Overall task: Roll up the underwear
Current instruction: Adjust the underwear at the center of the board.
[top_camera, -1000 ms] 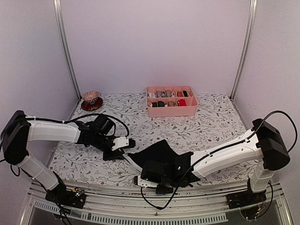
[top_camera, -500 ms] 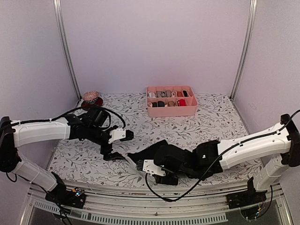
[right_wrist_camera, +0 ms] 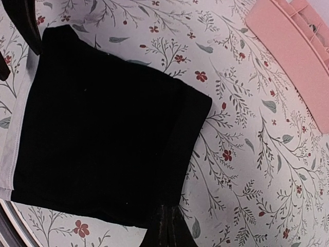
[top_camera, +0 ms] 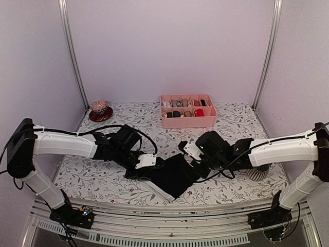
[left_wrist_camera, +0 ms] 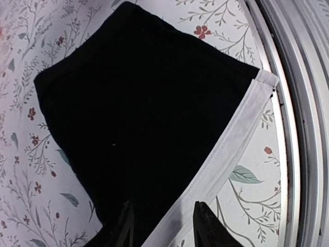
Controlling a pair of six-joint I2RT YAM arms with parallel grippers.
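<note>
Black underwear (top_camera: 172,175) lies folded flat on the flowered table near its front edge. Its pale waistband (top_camera: 162,192) runs along the near left side. My left gripper (top_camera: 151,165) is at the cloth's left edge. In the left wrist view its fingers (left_wrist_camera: 126,226) stand apart over the underwear (left_wrist_camera: 144,103), straddling the waistband (left_wrist_camera: 236,139). My right gripper (top_camera: 194,165) is at the right corner. In the right wrist view it (right_wrist_camera: 167,222) is shut above the edge of the underwear (right_wrist_camera: 103,134), beside a folded-over strip.
A pink divided tray (top_camera: 187,122) with small rolled bundles stands at the back centre, its corner also in the right wrist view (right_wrist_camera: 293,46). A dark red dish (top_camera: 99,114) sits back left. A grey ribbed object (top_camera: 259,174) lies by the right arm. The metal front rail (left_wrist_camera: 303,103) runs close to the waistband.
The right arm swung from the near edge round to the underwear's right corner and its gripper shut there. The left gripper moved right onto the waistband side. The cloth now lies flatter.
</note>
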